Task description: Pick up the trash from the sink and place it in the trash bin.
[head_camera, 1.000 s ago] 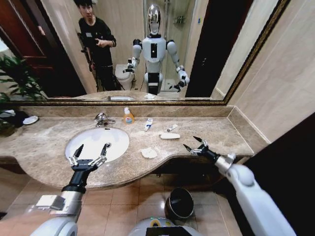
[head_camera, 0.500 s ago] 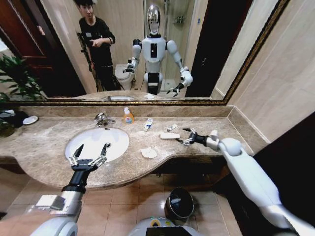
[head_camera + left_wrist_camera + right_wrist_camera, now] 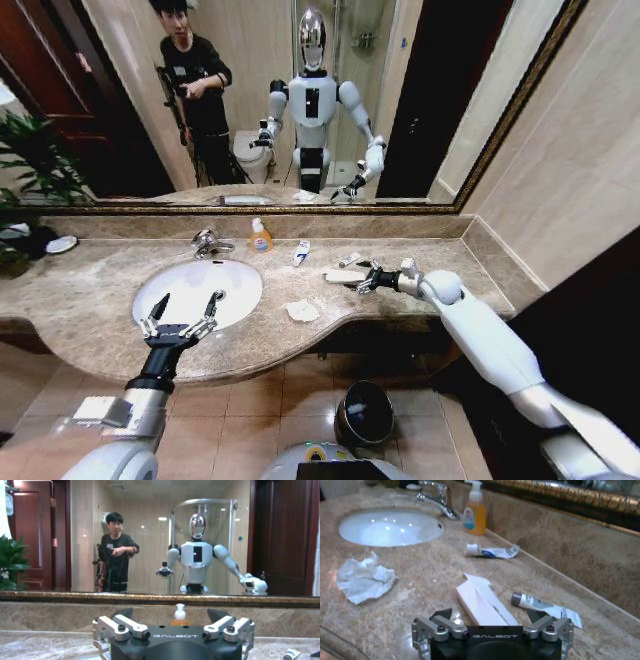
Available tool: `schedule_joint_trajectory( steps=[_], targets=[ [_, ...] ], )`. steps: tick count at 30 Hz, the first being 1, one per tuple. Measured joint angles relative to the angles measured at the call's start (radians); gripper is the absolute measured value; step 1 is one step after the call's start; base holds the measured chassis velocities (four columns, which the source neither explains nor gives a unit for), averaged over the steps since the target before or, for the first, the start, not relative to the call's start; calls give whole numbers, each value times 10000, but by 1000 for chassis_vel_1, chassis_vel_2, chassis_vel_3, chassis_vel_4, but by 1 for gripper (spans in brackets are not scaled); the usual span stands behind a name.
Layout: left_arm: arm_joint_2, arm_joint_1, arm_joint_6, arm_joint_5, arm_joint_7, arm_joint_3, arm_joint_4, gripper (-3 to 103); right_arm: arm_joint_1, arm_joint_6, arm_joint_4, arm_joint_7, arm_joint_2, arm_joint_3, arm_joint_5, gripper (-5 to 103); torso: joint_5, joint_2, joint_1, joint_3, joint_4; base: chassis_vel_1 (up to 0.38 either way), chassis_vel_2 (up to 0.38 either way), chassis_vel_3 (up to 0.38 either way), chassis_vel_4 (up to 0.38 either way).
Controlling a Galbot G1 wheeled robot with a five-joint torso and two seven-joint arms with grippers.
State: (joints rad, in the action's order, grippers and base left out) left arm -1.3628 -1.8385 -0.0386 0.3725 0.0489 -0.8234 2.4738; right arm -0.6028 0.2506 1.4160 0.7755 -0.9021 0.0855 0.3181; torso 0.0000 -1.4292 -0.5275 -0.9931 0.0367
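Note:
The trash lies on the marble counter, to the right of the white oval sink. It comprises a flat white packet, a crumpled tissue, a blue-marked tube and a small tube. My right gripper is open at the packet's right end. In the right wrist view its fingers straddle the packet, with the small tube beside it and the tissue farther off. Over the sink's front rim, my left gripper hangs open and holds nothing. The trash bin stands on the floor below the counter.
An orange soap bottle and a chrome tap stand behind the basin, under a wide mirror. A plant and a small dish are at the far left. A wall closes the counter's right end.
My right arm has swung left from the counter's front right edge to the white packet, gripper still open. The left arm has not moved.

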Motion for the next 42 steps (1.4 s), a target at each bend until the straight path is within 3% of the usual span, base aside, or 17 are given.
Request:
schedule_joint_trajectory(
  steps=[8, 9, 11, 12, 13, 14, 16, 17, 20, 26, 29, 32, 34, 37, 39, 41, 42],
  targets=[
    [0, 0, 0, 0, 0, 0, 0, 100, 569, 27, -632, -48, -105, -417, 128, 82, -1, 0, 0, 0, 1, 0, 0, 0, 0],
    [0, 0, 0, 0, 0, 0, 0, 100, 594, 27, -681, -48, -93, -424, 149, 71, -2, 0, 0, 0, 1, 0, 0, 0, 0],
    [0, 0, 0, 0, 0, 0, 0, 100, 598, 25, -721, -47, -76, -424, 159, 71, -1, 0, 0, 0, 1, 0, 0, 0, 0],
    [0, 0, 0, 0, 0, 0, 0, 100, 597, 16, -767, -44, -49, -422, 172, 60, 1, 0, 0, 0, 1, 0, 0, 0, 0],
    [0, 0, 0, 0, 0, 0, 0, 100, 573, -7, -795, -40, -20, -394, 176, 60, -1, 0, 0, 0, 1, 0, 0, 0, 0],
    [0, 0, 0, 0, -1, 0, 0, 100, 541, -31, -813, -39, -2, -366, 181, 49, -1, 0, 0, 0, 1, 0, 0, 0, 0],
    [0, 0, 0, 0, 0, 0, 0, 100, 512, -50, -822, -39, 7, -339, 189, 49, -1, 0, 0, 0, 1, 0, 0, 0, 0],
    [0, 0, 0, 0, 0, 0, 0, 100, 451, -83, -830, -39, 20, -275, 204, 38, 0, 0, 0, 1, 1, 0, 0, 0, 0],
    [0, 0, 0, 0, 0, 0, 0, 100, 389, -129, -826, -64, 22, -178, 225, 38, -1, -1, 0, 1, 1, 0, 0, 0, 0],
    [0, 0, 0, 0, 0, 0, 0, 100, 131, -150, -301, -511, 89, 187, 447, 23, 3, 0, -1, 0, 1, 0, 0, 0, 0],
    [0, 0, 0, 0, 0, 0, 0, 100, -418, -160, 732, -989, 185, 1075, 678, 9, -2, 0, 0, 0, 2, 0, 0, 0, 0],
    [-1, 0, 0, 0, -3, -1, 0, 100, -911, -209, 1424, -1447, 233, 1608, 814, 9, -2, 0, -1, 0, 2, 0, 0, 0, 0],
    [1, -1, 0, 0, -2, -1, 0, 100, -2144, -324, 2824, -3086, 322, 2471, 1367, 2, -1, 0, 0, 1, -2, 0, 0, 0, 0],
    [0, 0, 0, 0, 0, 0, 0, 100, -2643, -357, 3366, -4010, 265, 2712, 1618, 1, 0, 0, 0, 1, -2, 0, 0, 0, 0],
    [0, 0, 0, 0, -2, 0, 0, 100, -3478, -450, 4202, -5919, -77, 3161, 1770, 0, 1, 0, 1, 1, -1, 0, 0, 0, 0],
    [-1, 0, 0, 0, -2, 0, 1, 100, -3722, -490, 4463, -6603, -206, 3275, 1810, 0, -1, 0, 0, 1, 1, 0, 0, 0, 0],
    [0, 0, 0, 0, -1, -1, 0, 100, -4051, -536, 4858, -7520, -411, 3443, 1911, 0, 1, 0, 0, 1, 1, 0, 0, 0, 0]
  ],
)
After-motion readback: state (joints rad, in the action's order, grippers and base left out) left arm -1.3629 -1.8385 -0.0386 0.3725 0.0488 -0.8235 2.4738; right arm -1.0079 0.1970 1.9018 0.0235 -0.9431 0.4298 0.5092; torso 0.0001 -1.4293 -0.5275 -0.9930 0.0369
